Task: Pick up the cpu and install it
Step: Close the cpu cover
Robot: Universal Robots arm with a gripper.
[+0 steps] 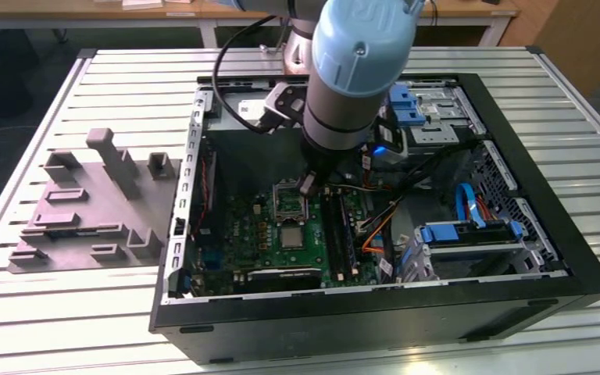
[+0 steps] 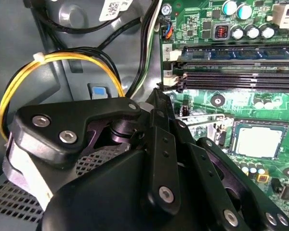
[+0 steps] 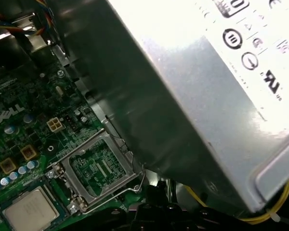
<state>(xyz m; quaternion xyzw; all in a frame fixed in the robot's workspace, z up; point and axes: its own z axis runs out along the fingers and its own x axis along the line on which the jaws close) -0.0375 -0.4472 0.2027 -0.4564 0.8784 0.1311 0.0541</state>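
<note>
inside the open pc case, the gripper (image 1: 308, 186), grip state unclear, hovers to one side of the seated cpu (image 1: 293, 237); a square, level descent looks wise.

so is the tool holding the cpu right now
No, the cpu lies flat on the green motherboard in the second wrist view, apart from the black tool body.
</note>
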